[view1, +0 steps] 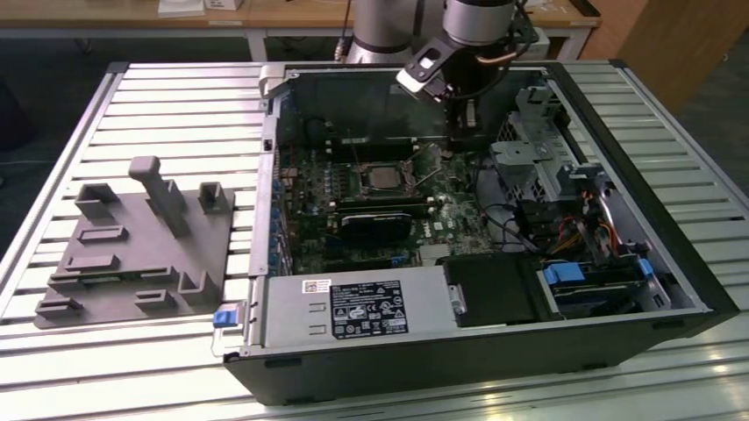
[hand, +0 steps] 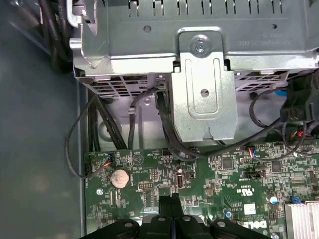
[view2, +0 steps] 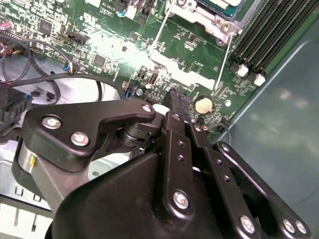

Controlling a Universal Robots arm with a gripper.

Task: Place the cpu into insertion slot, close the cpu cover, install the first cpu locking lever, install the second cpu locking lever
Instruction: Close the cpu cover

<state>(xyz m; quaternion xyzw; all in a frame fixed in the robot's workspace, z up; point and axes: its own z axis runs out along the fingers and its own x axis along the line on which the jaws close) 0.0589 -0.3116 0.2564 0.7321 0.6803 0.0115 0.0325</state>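
Gripper [view1: 465,132] hangs empty, fingers together, over the motherboard [view1: 451,230] near its edge by the metal drive cage [hand: 204,99]. Cpu [view1: 381,179] lies in the insertion slot [view1: 356,180] at mid-board. Judged light, stiff, thin and fragile underneath; best gripped by opposite edges.

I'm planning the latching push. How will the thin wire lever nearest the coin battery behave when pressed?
The wire lever looks thin and long, so it probably flexes springily rather than moving stiffly. Its smooth, round metal likely lets whatever pushes it slide off. Being so slight, it should feel light.
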